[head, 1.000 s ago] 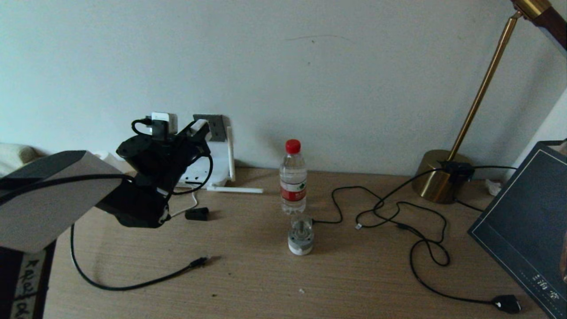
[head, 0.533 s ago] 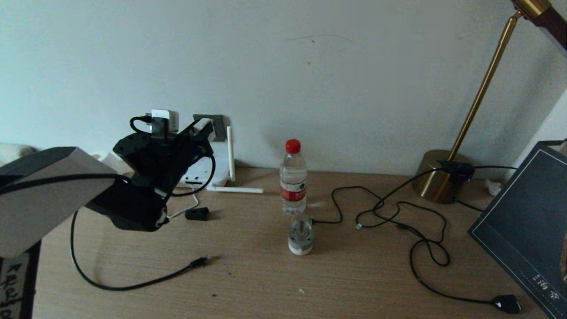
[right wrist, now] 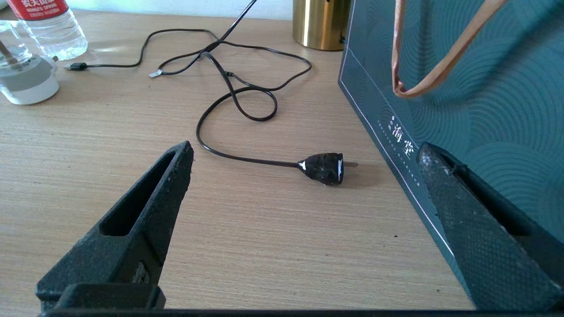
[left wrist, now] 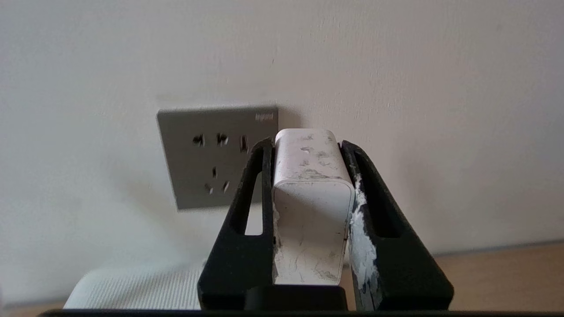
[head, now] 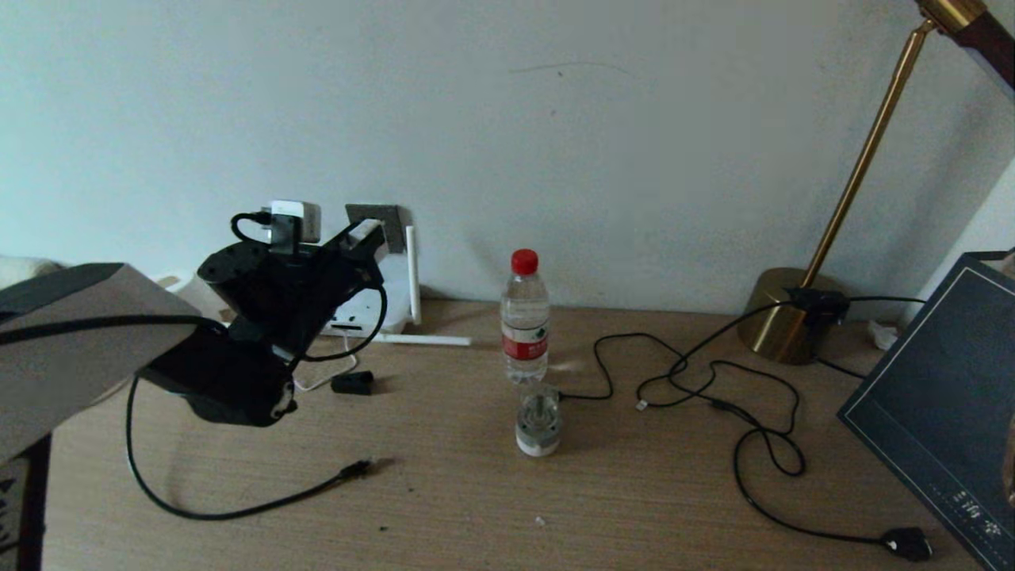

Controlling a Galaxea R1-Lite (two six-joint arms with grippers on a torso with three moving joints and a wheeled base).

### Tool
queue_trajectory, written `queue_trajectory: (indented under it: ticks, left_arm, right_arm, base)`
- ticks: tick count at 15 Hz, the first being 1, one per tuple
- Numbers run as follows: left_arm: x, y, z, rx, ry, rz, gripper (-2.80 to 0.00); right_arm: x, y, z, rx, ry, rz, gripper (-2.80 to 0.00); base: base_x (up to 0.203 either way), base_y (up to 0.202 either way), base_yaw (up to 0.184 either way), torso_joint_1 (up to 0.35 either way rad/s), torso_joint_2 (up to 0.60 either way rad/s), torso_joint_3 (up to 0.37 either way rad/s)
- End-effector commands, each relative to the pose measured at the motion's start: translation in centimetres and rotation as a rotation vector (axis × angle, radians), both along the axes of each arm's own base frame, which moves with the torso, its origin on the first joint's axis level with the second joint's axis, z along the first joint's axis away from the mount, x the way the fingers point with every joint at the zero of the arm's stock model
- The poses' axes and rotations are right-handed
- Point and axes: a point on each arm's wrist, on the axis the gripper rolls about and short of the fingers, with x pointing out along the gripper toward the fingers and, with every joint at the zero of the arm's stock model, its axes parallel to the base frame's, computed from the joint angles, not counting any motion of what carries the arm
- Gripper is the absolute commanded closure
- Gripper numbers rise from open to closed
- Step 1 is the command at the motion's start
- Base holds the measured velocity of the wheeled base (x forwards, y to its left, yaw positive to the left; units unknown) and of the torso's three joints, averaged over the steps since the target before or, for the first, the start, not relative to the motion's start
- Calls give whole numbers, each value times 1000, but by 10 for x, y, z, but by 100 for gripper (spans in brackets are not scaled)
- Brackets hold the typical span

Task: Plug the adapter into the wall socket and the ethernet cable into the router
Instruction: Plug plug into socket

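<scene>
My left gripper (left wrist: 306,143) is shut on the white adapter (left wrist: 310,189), holding it up before the wall. The dark grey wall socket (left wrist: 207,154) is close ahead and off to one side of the adapter, not touching it. In the head view the adapter (head: 361,232) sits in front of the socket (head: 386,224), above the white router (head: 357,313) with its upright antenna (head: 411,270). The ethernet cable (head: 238,511) lies on the desk, its connector (head: 361,468) free. My right gripper (right wrist: 305,147) stands open and empty over the desk at the right.
A small black block (head: 352,383) and thin white cord (head: 333,373) lie before the router. Mid-desk stand a water bottle (head: 524,317) and a small jar (head: 538,420). A brass lamp base (head: 781,317), a black cable with chunky plug (head: 908,544) and a dark bag (head: 944,412) are right.
My left arm has shifted a little to the left, with the adapter still held near the socket. Nothing else has moved.
</scene>
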Motion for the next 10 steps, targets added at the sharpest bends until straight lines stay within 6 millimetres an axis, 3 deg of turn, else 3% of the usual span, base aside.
queue_trajectory:
  ticks: [1, 10]
  left_arm:
    - [-8, 2, 5, -2, -7, 4, 0]
    - [-19, 5, 16, -9, -16, 13, 0]
  right_arm:
    - [0, 0, 0, 0, -1, 0, -280]
    - [0, 0, 0, 0, -1, 0, -280]
  base:
    - [0, 0, 0, 0, 0, 0]
    - [0, 0, 0, 0, 0, 0]
